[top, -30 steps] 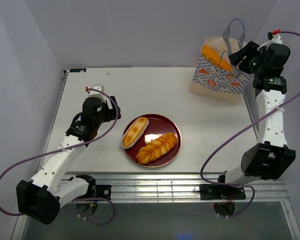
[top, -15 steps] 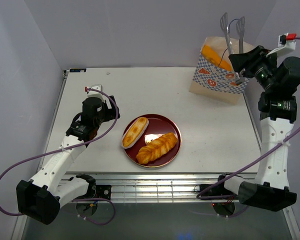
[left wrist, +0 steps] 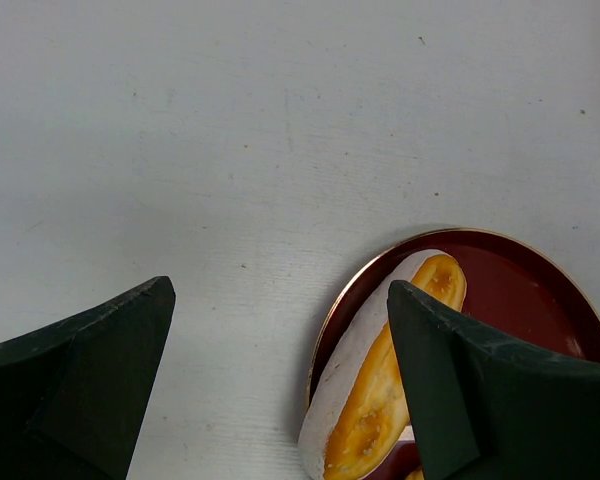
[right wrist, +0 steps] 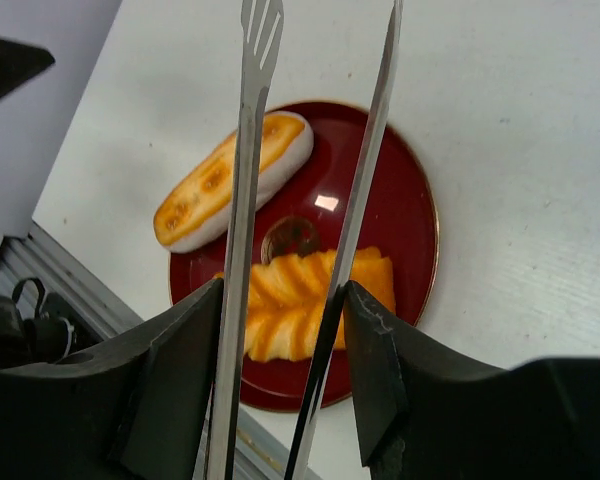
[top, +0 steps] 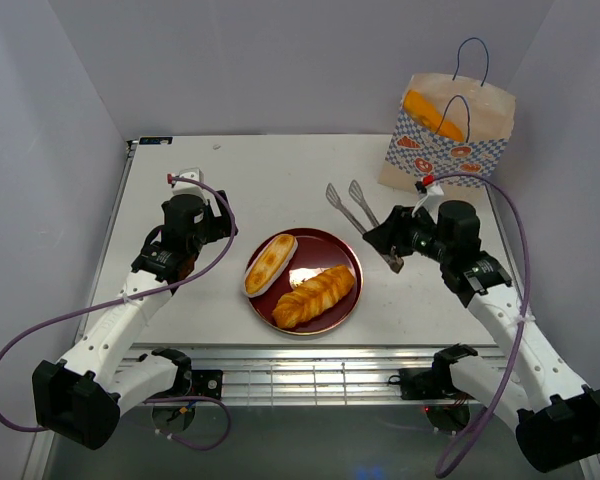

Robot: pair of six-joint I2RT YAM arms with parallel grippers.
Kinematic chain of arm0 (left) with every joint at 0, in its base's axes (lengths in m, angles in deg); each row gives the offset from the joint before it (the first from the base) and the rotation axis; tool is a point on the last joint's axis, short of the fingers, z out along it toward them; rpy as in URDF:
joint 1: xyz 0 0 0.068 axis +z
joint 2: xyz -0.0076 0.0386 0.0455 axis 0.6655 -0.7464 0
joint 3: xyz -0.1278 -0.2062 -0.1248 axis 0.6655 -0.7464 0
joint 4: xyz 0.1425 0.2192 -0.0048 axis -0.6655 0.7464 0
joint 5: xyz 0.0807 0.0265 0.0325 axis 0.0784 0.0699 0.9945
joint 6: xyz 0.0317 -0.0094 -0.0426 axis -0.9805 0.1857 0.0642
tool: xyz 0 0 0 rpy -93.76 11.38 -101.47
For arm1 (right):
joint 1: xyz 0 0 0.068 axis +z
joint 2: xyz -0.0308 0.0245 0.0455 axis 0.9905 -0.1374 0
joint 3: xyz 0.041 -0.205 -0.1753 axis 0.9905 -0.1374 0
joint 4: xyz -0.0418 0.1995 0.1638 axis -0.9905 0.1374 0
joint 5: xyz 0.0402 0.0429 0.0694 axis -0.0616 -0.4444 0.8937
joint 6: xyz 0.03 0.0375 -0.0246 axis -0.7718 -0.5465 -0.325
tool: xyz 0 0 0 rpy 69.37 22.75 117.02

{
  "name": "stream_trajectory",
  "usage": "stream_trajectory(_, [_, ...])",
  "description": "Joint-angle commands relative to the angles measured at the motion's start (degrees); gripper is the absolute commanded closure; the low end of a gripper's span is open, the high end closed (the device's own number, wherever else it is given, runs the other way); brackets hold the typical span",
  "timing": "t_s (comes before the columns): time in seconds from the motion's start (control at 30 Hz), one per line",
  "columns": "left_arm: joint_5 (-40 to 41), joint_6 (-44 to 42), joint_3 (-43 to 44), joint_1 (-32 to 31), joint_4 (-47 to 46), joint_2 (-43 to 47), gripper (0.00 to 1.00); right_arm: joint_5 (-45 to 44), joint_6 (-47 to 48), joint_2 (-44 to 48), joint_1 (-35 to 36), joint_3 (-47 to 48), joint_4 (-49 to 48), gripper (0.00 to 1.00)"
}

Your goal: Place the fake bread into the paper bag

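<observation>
Tongs between plate and paper bag

Bright even light, glare on plate

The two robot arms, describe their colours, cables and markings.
Both the left arm and right arm have white links with black joints and bases. A thin purple cable loops along each, past a small red-tipped connector at the wrist. Fingers are dark wedges.

The left gripper is open, with its two dark fingers at the lower corners and bare white table between them. A dark red plate lies at lower right. An oval roll rests on the plate's left side, beside the right finger.
</observation>
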Motion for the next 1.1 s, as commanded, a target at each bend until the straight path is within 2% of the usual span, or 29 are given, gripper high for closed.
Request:
stream_trajectory(0.0, [1.4, -0.5, 1.7, -0.2, 0.2, 1.1, 0.02, -3.5, 2.3, 5.1, 4.1, -3.0, -3.2, 0.45])
stream_trajectory(0.2, [1.5, -0.5, 1.8, -0.2, 0.1, 1.1, 0.02, -3.0, 3.8, 6.5, 9.3, -5.5, 1.5, 0.45])
stream_trajectory(0.47, [1.9, -0.5, 1.6, -0.2, 0.2, 0.7, 0.02, -9.3, 3.9, 10.8, 10.1, -7.1, 4.5, 0.46])
stream_trajectory(0.6, [2.1, -0.4, 1.4, -0.2, -0.2, 1.2, 0.02, -22.5, 5.2, 13.5, 10.8, -9.2, 6.1, 0.47])
stream_trajectory(0.7, [2.5, -0.4, 1.3, -0.2, -0.3, 1.3, 0.02, -27.9, 5.7, 15.5, 10.9, -10.7, 5.5, 0.47])
stream_trajectory(0.87, [4.0, -1.1, 1.4, -0.2, -0.2, 1.1, 0.02, -34.1, 6.6, 16.0, 10.9, -12.9, 3.6, 0.47])
stream_trajectory(1.0, [5.9, -1.2, 1.0, -0.2, -0.3, 1.3, 0.02, -40.8, 7.6, 13.6, 11.1, -14.2, 2.0, 0.46])
stream_trajectory(1.07, [6.1, -1.2, 1.1, -0.2, -0.4, 1.1, 0.02, -41.1, 7.8, 11.8, 11.0, -15.4, 0.3, 0.46])
